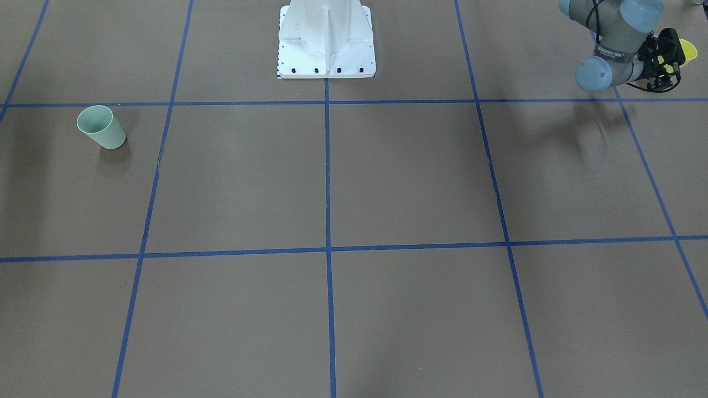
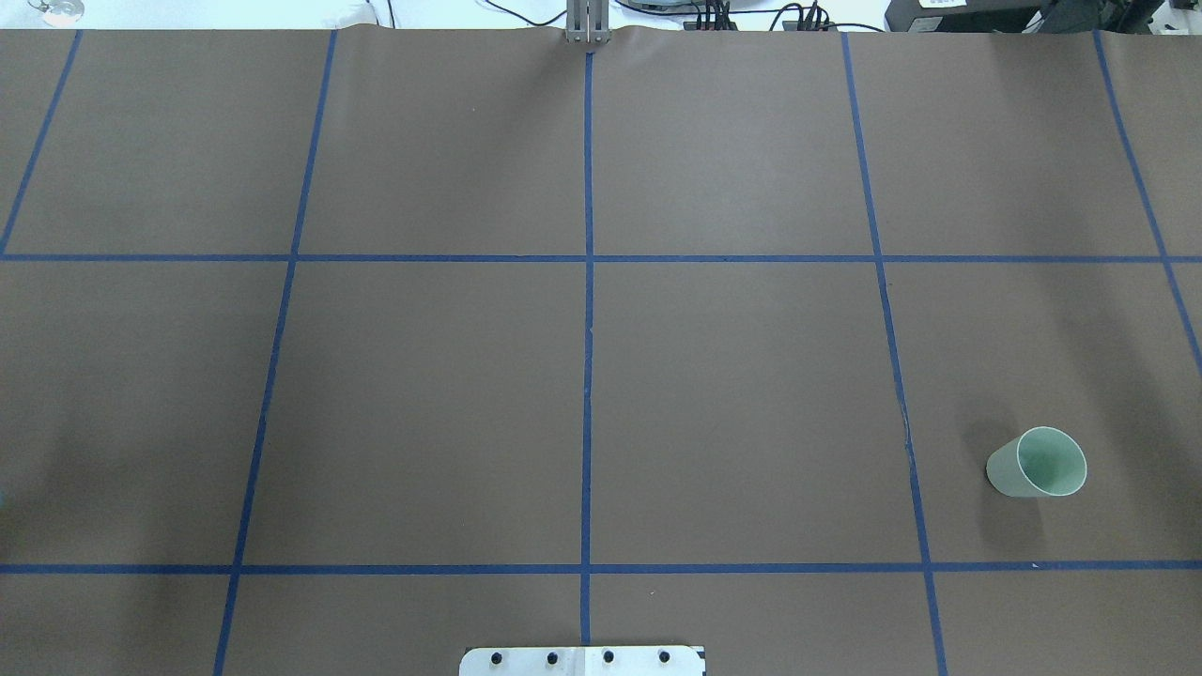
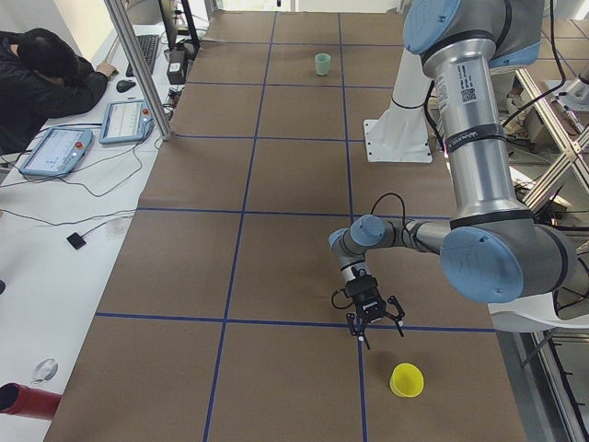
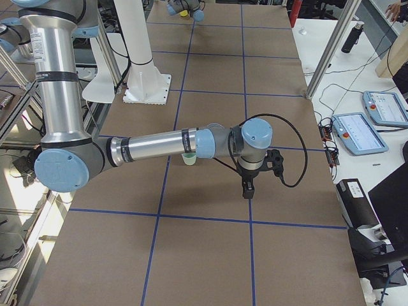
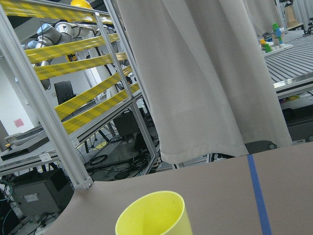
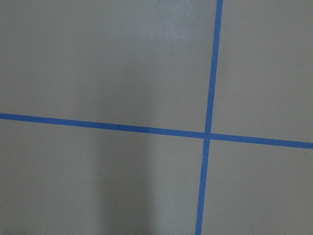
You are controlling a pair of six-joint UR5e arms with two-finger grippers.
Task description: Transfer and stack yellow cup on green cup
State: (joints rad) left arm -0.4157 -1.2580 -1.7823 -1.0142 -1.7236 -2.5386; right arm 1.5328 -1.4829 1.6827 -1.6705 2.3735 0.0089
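The yellow cup (image 3: 406, 379) stands upright at the table's end on my left side. It also shows in the left wrist view (image 5: 154, 215) and, partly hidden by the gripper, in the front view (image 1: 690, 51). My left gripper (image 3: 375, 324) is open and empty, low over the table and a short way from the yellow cup; it also shows in the front view (image 1: 666, 59). The green cup (image 2: 1038, 463) stands upright far off on my right side (image 1: 101, 127). My right gripper (image 4: 247, 187) hangs low over bare table beyond the green cup (image 4: 189, 159); I cannot tell whether it is open or shut.
Blue tape lines (image 2: 588, 282) divide the brown table into squares. The white robot base (image 1: 326, 41) stands at the middle of the near edge. An operator's desk with tablets (image 3: 55, 147) runs along the far side.
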